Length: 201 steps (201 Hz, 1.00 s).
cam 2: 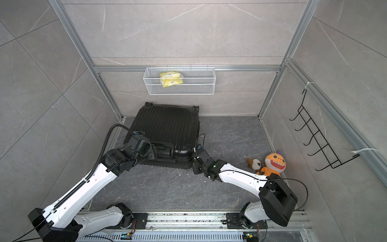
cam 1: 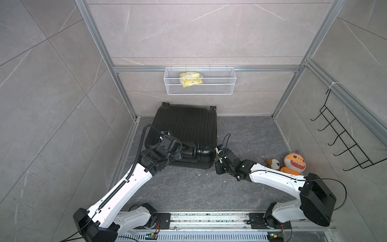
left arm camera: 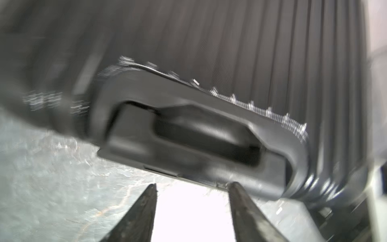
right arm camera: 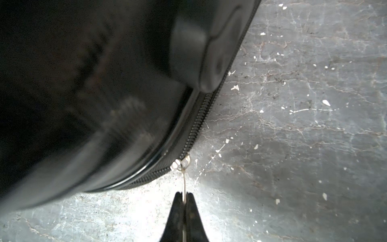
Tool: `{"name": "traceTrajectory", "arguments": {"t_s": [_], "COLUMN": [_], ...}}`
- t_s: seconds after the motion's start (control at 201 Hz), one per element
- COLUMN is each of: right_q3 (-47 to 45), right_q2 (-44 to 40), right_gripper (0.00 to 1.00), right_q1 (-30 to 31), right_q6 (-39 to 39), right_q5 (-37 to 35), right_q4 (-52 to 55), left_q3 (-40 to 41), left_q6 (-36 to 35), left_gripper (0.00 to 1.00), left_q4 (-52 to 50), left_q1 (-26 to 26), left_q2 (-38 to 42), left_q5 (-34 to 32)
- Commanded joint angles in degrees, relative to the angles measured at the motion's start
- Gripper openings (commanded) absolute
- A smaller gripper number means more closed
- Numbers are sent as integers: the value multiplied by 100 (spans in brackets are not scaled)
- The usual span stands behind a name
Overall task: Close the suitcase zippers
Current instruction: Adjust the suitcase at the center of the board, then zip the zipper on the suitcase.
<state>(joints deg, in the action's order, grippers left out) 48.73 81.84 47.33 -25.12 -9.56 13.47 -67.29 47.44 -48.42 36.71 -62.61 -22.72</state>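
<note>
Grey stone floor [cam 1: 240, 188] bore the suitcase [cam 1: 184, 130], which lay flat with its shells together. At the suitcase's near right corner the right gripper [right arm camera: 184, 196] pinched the silver pull tab [right arm camera: 183, 180], seemingly to drag the zippers [right arm camera: 194, 130] onward. By the suitcase's handle [left arm camera: 199, 134] the left gripper [left arm camera: 192, 188] stood spread and empty, perhaps ready to steady it.

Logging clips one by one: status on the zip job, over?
Left fingers open, empty, at the handle. Right fingers shut on the zipper pull, near corner. Suitcase flat, shells together. Plush toys off to the side.
</note>
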Motion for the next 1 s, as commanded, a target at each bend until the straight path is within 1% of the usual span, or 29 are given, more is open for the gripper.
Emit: {"name": "traceTrajectory", "arguments": {"t_s": [0.0,0.085,0.115,0.155,0.214,0.319,0.374,0.488,0.608,0.862,0.997], "right_q3": [133,203,229,253,277,295,291,303,314,319,323], "right_q2": [267,351,371,393,403,385,375,359,310,235,236], "right_gripper": [0,0,0,0,0,0,0,0,0,0,0], "right_q1": [193,302,339,368,405,423,426,445,462,484,502], "right_q6": [-84,-96,-93,-106,-106,-109,-115,-102,-88,-67,-54], "right_q5": [-74,-150,-166,-194,-237,-282,-292,-309,-361,-440,-441], "right_q4": [278,272,279,278,278,312,314,342,392,448,419], "left_q3": [-39,23,23,-7,-213,-773,-951,-977,-862,-619,-652], "left_q6": [1516,1767,1826,1946,2294,2703,2796,3018,3030,2980,2887], "left_gripper": [64,66,66,68,73,77,77,73,71,56,56], "left_q4": [30,244,315,313,-57,-911,-1132,-1192,-1004,-660,-649], "left_q1": [-6,-11,-13,-16,-17,-16,-15,-69,-216,-539,-613], "left_q2": [63,-11,-59,-149,-367,-856,-1068,-1309,-1420,-1727,-2024], "left_q5": [-583,-462,-270,-230,-364,-409,-409,-214,-12,561,803]}}
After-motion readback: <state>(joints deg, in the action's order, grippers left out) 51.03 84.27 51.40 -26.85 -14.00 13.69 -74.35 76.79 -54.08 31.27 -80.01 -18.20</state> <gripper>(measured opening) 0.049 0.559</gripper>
